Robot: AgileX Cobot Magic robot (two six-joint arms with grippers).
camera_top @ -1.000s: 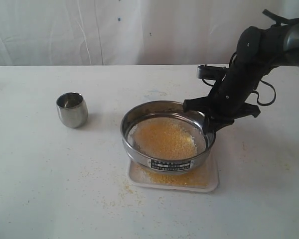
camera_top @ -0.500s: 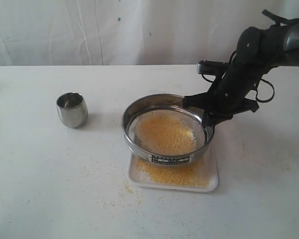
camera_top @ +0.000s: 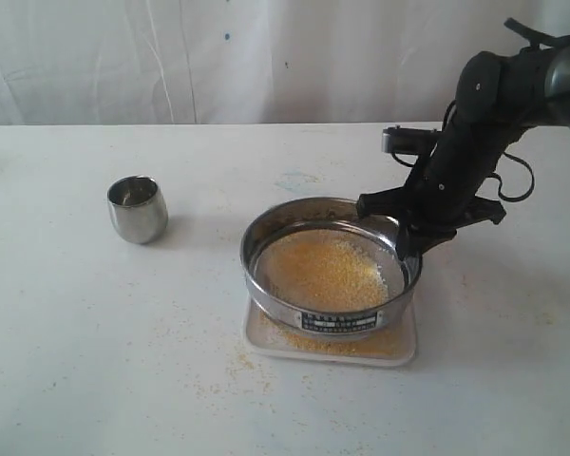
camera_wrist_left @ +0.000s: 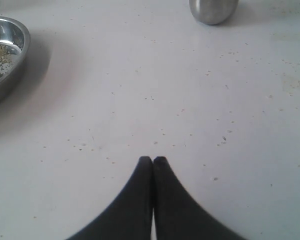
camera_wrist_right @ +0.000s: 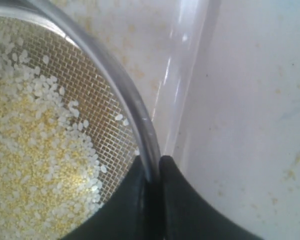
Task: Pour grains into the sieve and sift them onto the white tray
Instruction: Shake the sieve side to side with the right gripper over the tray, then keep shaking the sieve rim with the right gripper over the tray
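Sieve (camera_top: 266, 294) label (camera_top: 339, 320), exterior view only

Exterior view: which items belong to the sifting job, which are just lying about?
Job: sieve, grains in it, white tray underneath, right gripper shut on the sieve rim.
Lying about: small steel cup, stray grains on the table, left gripper shut, idle.

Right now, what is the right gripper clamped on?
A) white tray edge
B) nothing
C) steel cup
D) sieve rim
D: the right gripper pinches the sieve at its rim wall, one finger inside over the mesh and one outside; the steel cup stands well apart.
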